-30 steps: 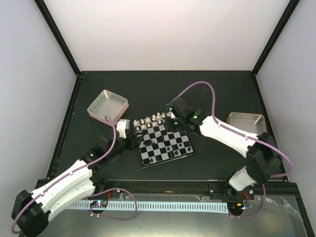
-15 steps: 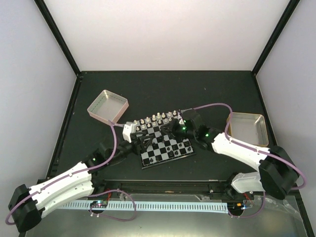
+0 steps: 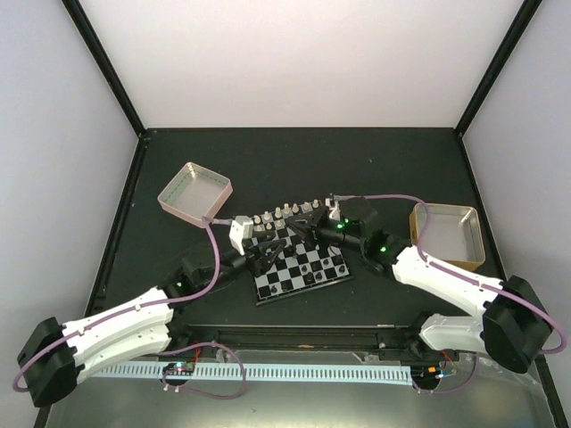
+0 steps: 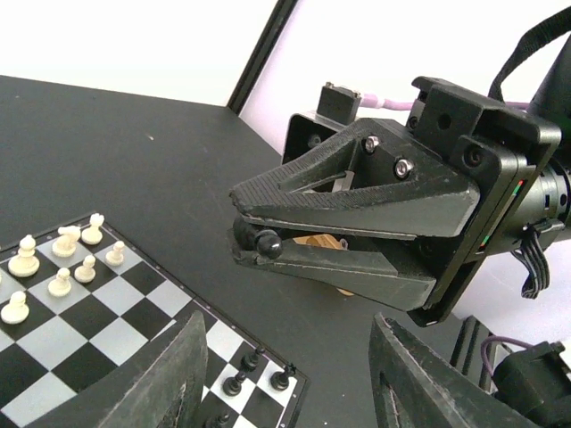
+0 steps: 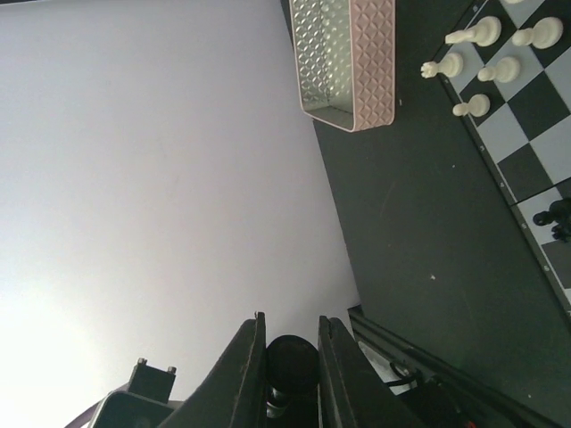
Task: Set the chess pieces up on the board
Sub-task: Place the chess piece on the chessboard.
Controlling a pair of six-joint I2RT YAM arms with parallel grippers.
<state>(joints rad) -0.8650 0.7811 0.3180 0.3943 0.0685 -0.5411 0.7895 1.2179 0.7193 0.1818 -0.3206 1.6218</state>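
The board (image 3: pixel 314 279) lies mid-table, with white pieces (image 3: pixel 284 214) along its far edge and black pieces (image 3: pixel 308 267) on its squares. My right gripper (image 3: pixel 297 234) hovers over the board's far part, shut on a black piece (image 5: pixel 293 361). That piece shows at its fingertips in the left wrist view (image 4: pixel 265 241). My left gripper (image 3: pixel 270 252) is open and empty over the board's left part, facing the right gripper (image 4: pixel 254 242) closely. In the left wrist view the board (image 4: pixel 98 312) carries white pieces (image 4: pixel 62 259) and black pieces (image 4: pixel 254 370) below my left gripper (image 4: pixel 285 374).
A pink-sided metal tray (image 3: pixel 194 192) stands at the back left and also shows in the right wrist view (image 5: pixel 348 58). A tan-sided tray (image 3: pixel 449 234) stands at the right. The two grippers' fingers are close together over the board.
My right gripper has stayed over the board's far part, still holding the black piece. My left arm has reached forward and right to the board.
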